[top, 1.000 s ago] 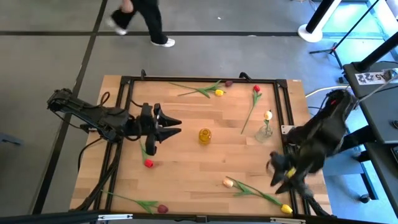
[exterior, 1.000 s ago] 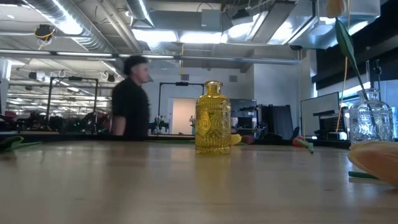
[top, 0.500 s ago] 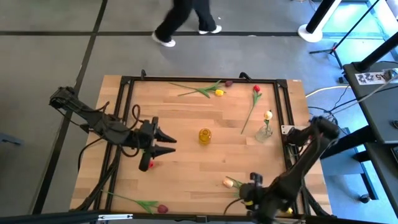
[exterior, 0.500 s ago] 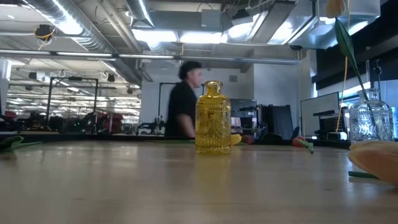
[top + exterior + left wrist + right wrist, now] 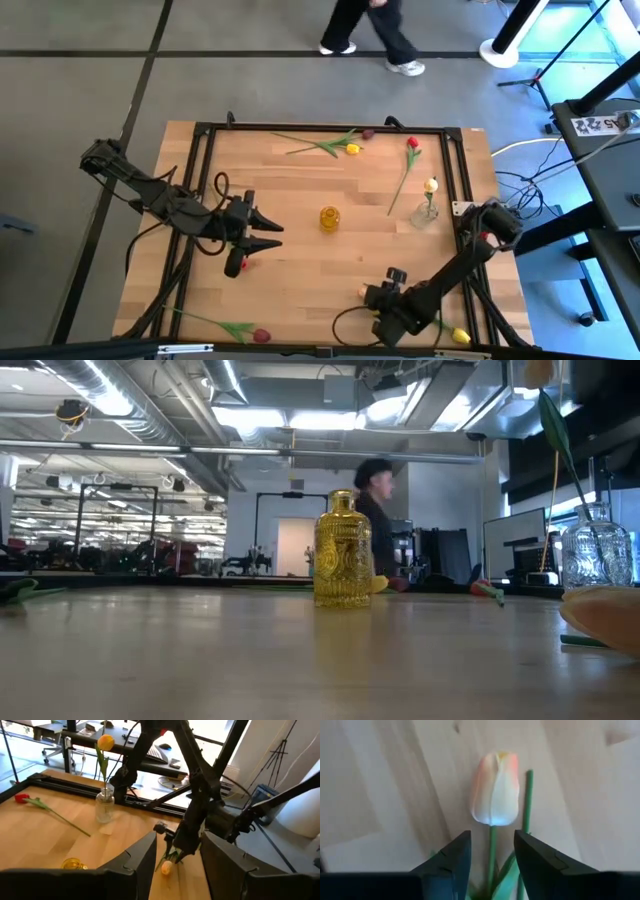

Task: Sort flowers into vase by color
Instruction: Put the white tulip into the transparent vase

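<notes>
My right gripper [image 5: 381, 298] is open low over the near edge of the table. Its fingers stand on either side of the stem [image 5: 492, 851] of a cream tulip [image 5: 495, 787], just behind the head, which lies flat on the wood. My left gripper [image 5: 272, 229] is open at the table's left, beside a red tulip [image 5: 243, 264]. A yellow vase [image 5: 329, 218] stands mid-table. A clear glass vase [image 5: 427, 212] to its right has one pale tulip [image 5: 432, 185] stuck in it. Neither gripper shows in the low view.
More tulips lie flat: a red one [image 5: 411, 145], a yellow [image 5: 352, 149] and a maroon [image 5: 367, 133] at the far edge, a maroon [image 5: 261, 336] and a yellow [image 5: 460, 336] at the near edge. A black frame [image 5: 320, 127] rims the table. A person [image 5: 375, 30] walks beyond it.
My right arm has swung from the table's near right corner toward the left along the near edge, bringing its gripper over the cream tulip. My left gripper has shifted a little toward the near edge, then kept still. The person behind has walked from left to right.
</notes>
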You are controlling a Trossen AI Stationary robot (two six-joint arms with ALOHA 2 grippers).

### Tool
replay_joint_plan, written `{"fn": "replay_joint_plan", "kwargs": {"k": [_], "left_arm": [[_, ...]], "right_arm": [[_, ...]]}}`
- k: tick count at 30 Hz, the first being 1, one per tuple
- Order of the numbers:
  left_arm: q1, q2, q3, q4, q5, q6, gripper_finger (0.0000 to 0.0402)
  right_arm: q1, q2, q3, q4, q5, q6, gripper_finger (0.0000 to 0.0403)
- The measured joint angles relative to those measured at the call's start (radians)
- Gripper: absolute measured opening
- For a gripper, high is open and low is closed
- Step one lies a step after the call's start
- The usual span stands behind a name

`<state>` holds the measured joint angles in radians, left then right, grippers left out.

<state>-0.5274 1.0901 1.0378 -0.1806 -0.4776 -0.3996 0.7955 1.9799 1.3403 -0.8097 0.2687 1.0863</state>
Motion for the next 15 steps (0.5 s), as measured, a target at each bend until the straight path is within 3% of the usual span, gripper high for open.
{"fn": "replay_joint_plan", "kwargs": {"k": [6,15], "left_arm": [[0.0,0.0,0.0,0.001,-0.002,-0.001,0.0152],[0.0,-0.001,0.0,0.009,-0.002,-0.013,0.0136]], "right_arm": [[0.0,0.003,-0.058,0.064,-0.011,-0.01,0.0137],[-0.013,-0.004,-0.066,0.12,-0.079,-0.015,0.0012]]}}
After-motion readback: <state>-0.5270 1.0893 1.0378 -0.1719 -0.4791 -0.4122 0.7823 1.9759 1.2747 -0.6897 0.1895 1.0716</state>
